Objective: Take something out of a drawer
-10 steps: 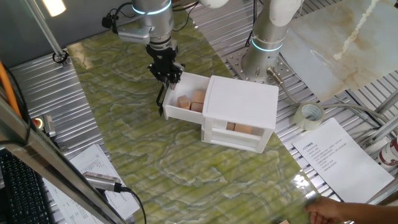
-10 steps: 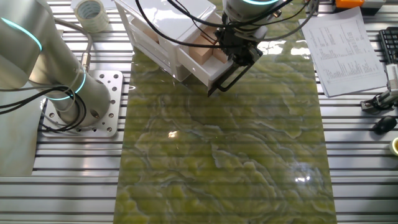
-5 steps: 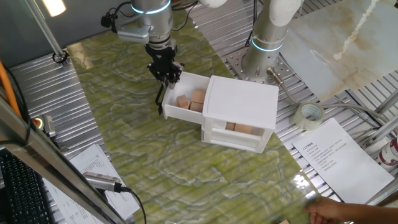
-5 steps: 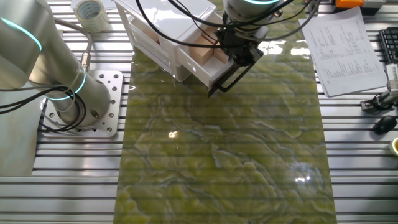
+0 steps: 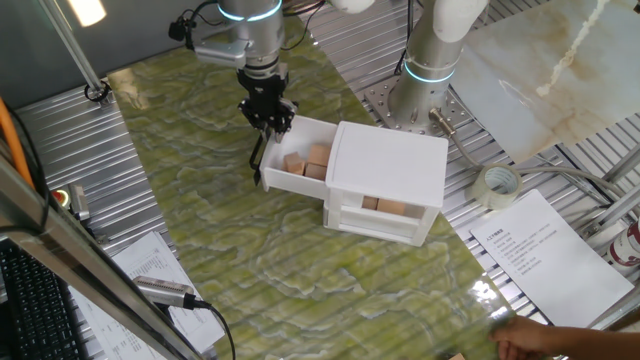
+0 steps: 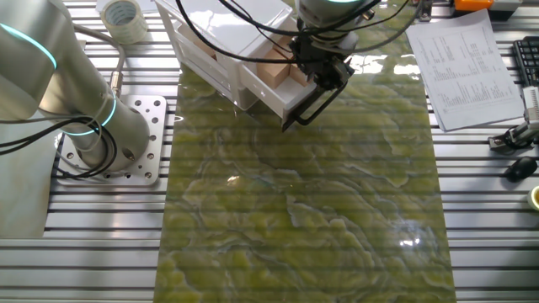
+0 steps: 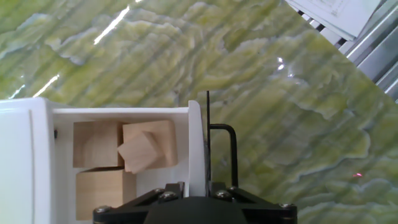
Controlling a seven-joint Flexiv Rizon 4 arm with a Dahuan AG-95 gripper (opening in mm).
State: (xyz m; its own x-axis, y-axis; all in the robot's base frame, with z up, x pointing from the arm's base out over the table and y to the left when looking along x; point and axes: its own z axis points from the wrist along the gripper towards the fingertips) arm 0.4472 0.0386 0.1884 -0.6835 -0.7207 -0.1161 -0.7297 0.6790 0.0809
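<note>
Wooden cubes [image 7: 147, 152] lie in the open drawer [image 5: 293, 178], under the claw [image 5: 268, 122].
Light, rigid, smooth-faced; two opposite flat sides should be pinched. The claw's opening cannot be told.

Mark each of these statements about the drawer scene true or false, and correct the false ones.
1. The drawer is pulled out of the white cabinet. True.
2. The drawer holds only one wooden cube. False: several cubes lie in it.
3. The claw is above the drawer's handle end. True.
4. The claw holds a cube. False: no cube shows in it.
5. A roll of tape lies off the green mat. True.
</note>
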